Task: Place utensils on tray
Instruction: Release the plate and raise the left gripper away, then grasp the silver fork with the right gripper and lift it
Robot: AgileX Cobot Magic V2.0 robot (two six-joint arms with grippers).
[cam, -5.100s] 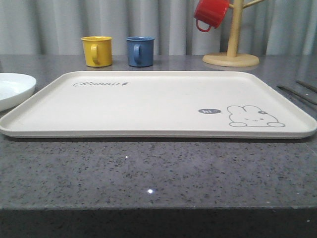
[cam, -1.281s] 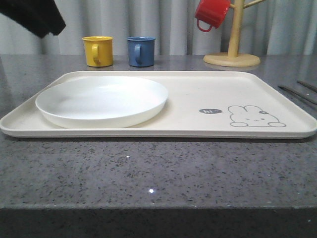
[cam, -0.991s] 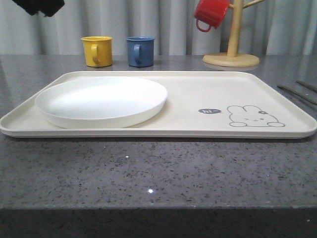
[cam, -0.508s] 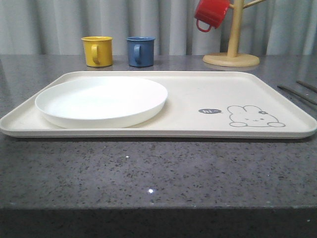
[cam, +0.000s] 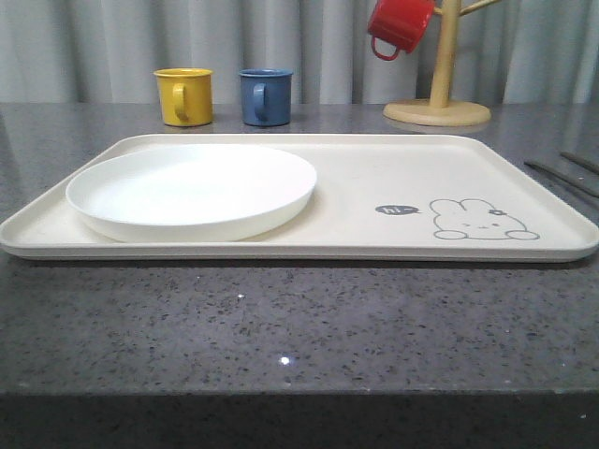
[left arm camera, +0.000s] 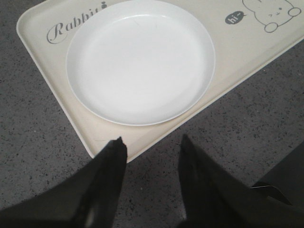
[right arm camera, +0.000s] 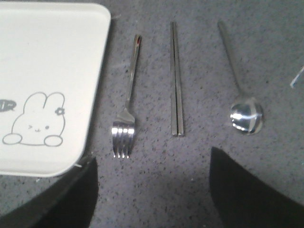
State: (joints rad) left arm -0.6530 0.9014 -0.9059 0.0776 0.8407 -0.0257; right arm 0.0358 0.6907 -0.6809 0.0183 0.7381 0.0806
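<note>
**Right gripper spread above cutlery row, nothing picked yet**

Right gripper (right arm camera: pixel 149 190): jaws wide apart, empty, hanging over the grey stone counter (right arm camera: pixel 199 156). Between and just beyond the fingers lie the utensils, all on the counter beside the tray (right arm camera: pixel 47 57), none on it. Fork (right arm camera: pixel 127 107) is nearest the tray's rim, tines toward the gripper. Long flat piece (right arm camera: pixel 176 80) lies parallel in the middle; it looks like two thin strips side by side, possibly chopsticks, cannot tell. Spoon (right arm camera: pixel 241 90) is farthest from the tray, bowl toward the gripper. The three are apart from one another, none touching.

Left gripper (left arm camera: pixel 149 156): jaws also apart, holding nothing, over the counter just off the tray's near edge. White plate (left arm camera: pixel 140 59) sits on the tray's left half, partly covering the "Rabbit" script. In the front view the tray's right half, around the rabbit drawing (cam: pixel 482 221), is bare: judged the landing zone.

Beyond the tray: yellow mug (cam: pixel 183 95), blue mug (cam: pixel 265 96), red mug (cam: pixel 400 25) hung on a wooden mug tree (cam: pixel 438 89).

Risks from here (judgement):
- Cutlery is thin and lies flat on hard stone. Fingertips may skate over it or push it rather than lift; too deep a descent jams the tips on the counter.
- Middle piece, if two strips, could split, one left behind.
- Polished metal pinched off-centre may swing or slip in transit.
- A low carry could clip the raised rim.
- Release too far left would land on the plate.
</note>
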